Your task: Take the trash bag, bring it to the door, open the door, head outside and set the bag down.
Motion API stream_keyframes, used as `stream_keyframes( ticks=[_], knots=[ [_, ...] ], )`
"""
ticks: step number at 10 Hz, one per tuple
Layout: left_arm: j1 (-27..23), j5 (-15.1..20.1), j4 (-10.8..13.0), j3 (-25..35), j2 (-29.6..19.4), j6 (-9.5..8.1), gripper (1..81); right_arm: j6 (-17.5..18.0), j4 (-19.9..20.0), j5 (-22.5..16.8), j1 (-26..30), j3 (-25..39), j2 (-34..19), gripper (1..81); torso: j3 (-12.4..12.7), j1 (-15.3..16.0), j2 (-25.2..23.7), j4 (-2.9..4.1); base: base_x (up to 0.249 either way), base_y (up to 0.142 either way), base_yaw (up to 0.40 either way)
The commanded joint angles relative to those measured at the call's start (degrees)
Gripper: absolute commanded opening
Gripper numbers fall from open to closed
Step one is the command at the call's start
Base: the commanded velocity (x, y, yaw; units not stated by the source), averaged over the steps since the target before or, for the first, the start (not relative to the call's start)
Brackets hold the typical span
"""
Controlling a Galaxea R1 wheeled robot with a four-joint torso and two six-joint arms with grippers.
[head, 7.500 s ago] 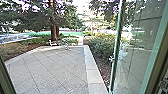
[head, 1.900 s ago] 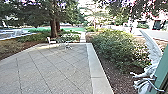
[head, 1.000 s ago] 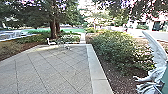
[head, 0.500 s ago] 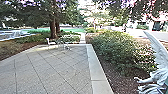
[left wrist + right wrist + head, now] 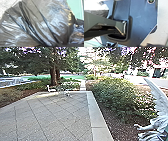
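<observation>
Outdoors, a large paved patio [image 5: 50, 119] of pale square slabs, laid diagonally, spreads ahead of the robot. Past its far left side stand tall trees, one with a thick reddish-brown trunk [image 5: 53, 75], and beyond them is a green lawn [image 5: 71, 76]. A broad leafy shrub [image 5: 112, 97], with pale blossoms toward its right, grows in a bed of brown mulch [image 5: 113, 125] on the right. A smooth light stone border [image 5: 96, 117] runs between the mulch and the slabs. At the right edge, close by, is part of a pale winged statue [image 5: 158, 122], its wing raised and one hand reaching toward the patio.

The trash bag [image 5: 50, 21], glossy, grey and deeply creased, lies right up against the left wrist camera. Its folds draw together toward a dark edge close to that camera, with light speckled ground [image 5: 4, 6] past one side of it and a smooth pale green surface [image 5: 76, 7] past the other. Whether the left gripper is open or closed, I cannot tell.

The right arm is bent so that its wrist camera faces the robot's own dark body plate and jointed bar at close range. I cannot tell how the right gripper is set.

Smallest, at the patio's far end, is a white chair [image 5: 51, 89].
</observation>
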Motion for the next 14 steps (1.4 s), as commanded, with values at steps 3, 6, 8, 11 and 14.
stream_keyframes(
  ticks=[3, 6, 8, 11, 14],
  knots=[
    [-2.18, 3.75, -2.82, 0.58, -1.14, 0.04, 1.0, -0.09, -0.39, -3.25, 2.44, 0.27, 0.02, 81.1, 0.0, 0.0, 0.0, 8.46, 0.0, 0.0, 0.0],
    [-2.36, 3.75, -3.09, 0.66, -1.31, 0.04, 1.0, -0.45, -0.39, -3.34, 2.45, 0.27, 0.02, 81.1, 0.0, 0.0, 0.0, 14.52, 0.0, 0.0, 0.0],
    [-2.45, 3.84, -3.09, 2.06, -1.83, 0.04, 1.0, -0.71, -0.39, -3.34, 2.44, 0.27, -0.07, 81.1, 0.0, 0.0, 0.0, 18.48, 0.0, 0.0, 0.0],
    [-4.29, 3.93, -3.34, 12.94, -7.19, -0.05, 1.0, -0.71, -0.31, -4.48, 2.62, 0.54, -0.15, 81.1, -6.79, -0.05, -0.02, 17.07, 0.0, 0.0, 0.0],
    [-9.12, 5.51, -7.21, 19.91, -12.03, -0.05, 1.0, -0.71, -0.31, -4.57, 2.62, 0.54, -0.15, 81.1, -11.73, -0.02, -0.02, 17.29, 0.0, 0.0, 0.0]
  ],
)
